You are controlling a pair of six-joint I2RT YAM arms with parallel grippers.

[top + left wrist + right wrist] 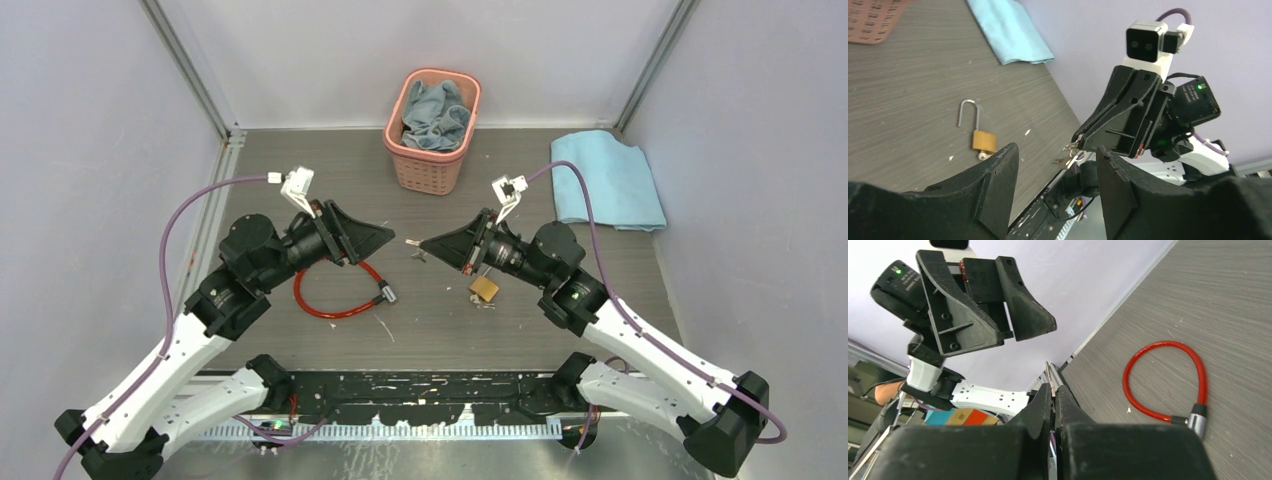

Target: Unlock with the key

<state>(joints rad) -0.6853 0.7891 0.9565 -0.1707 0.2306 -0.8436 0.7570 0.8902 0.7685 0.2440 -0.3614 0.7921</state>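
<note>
A small brass padlock (485,289) lies on the dark table below my right arm. In the left wrist view the padlock (984,141) lies flat with its long silver shackle pointing away. My right gripper (424,246) is shut on a small bunch of silver keys (1071,152) and holds them in the air at mid-table. A key tip (1049,374) sticks out between its fingers. My left gripper (388,235) is open and empty. It faces the right gripper tip to tip with a small gap between them, above the table.
A red cable lock (340,297) lies looped on the table under my left gripper. It also shows in the right wrist view (1168,382). A pink basket (432,165) holding a grey cloth stands at the back centre. A light blue cloth (608,180) lies at the back right.
</note>
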